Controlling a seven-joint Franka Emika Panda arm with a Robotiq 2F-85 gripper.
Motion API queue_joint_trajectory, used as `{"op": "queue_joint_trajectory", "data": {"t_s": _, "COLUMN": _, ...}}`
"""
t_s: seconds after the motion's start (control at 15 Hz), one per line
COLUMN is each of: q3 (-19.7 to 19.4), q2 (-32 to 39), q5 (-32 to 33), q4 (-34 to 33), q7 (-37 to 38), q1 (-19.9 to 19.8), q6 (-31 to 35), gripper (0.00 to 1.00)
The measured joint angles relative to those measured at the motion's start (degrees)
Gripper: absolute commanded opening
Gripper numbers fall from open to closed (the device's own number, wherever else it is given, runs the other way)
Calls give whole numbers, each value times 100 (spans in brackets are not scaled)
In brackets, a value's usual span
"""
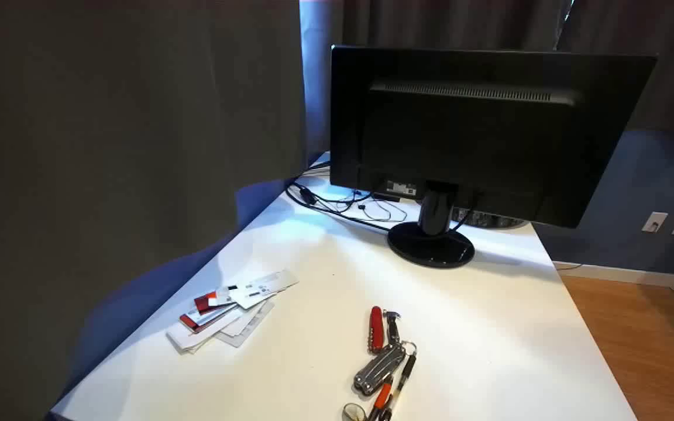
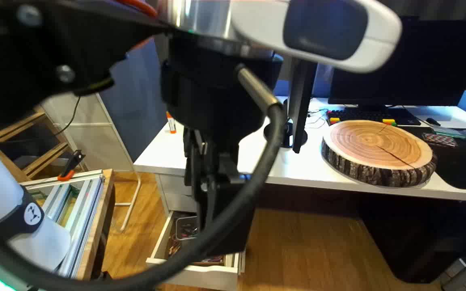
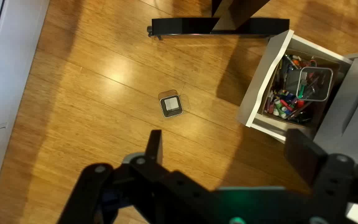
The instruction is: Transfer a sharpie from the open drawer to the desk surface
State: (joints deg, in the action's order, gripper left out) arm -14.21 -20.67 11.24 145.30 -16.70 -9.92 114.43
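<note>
Two fingers (image 3: 153,146) of the gripper (image 3: 223,137) stand far apart in the wrist view; grip released, only plank floor (image 3: 110,93) seen through the gap. Sharpie (image 3: 302,88): one, slim, straight, green, within the outline of one clear, round-cornered box (image 3: 317,67) in the open drawer (image 3: 261,81). Drawer white, its front edge wavy; pens (image 3: 300,110) and tubes (image 3: 279,107) packed in, too jumbled to count. Desk surface (image 1: 489,327): smooth, white, seen in both exterior views. On it, in an exterior view: one glossy red pocketknife (image 1: 377,328), one metallic multitool (image 1: 379,369), one overlapping spread of cards (image 1: 265,289), number uncertain. In an exterior view: one round wood slab (image 2: 372,139), sawn top cracked, rim rough with bark; two black monitors (image 2: 411,60), one nearly edge-on. On the floor: one square, round-cornered object (image 3: 171,104) with a pale centre.
</note>
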Motion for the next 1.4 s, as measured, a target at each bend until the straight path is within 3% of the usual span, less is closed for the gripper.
{"op": "queue_joint_trajectory", "data": {"t_s": 0.8, "q3": 22, "q2": 34, "q5": -63, "q4": 21, "q7": -26, "q1": 47, "q6": -28, "gripper": 100}}
{"op": "queue_joint_trajectory", "data": {"t_s": 1.13, "q3": 254, "q2": 335, "q5": -686, "q4": 417, "q7": -350, "q1": 602, "q6": -36, "gripper": 100}}
{"op": "queue_joint_trajectory", "data": {"t_s": 1.4, "q3": 522, "q2": 954, "q5": -1811, "q4": 871, "q7": -568, "q1": 1145, "q6": 696, "gripper": 100}}
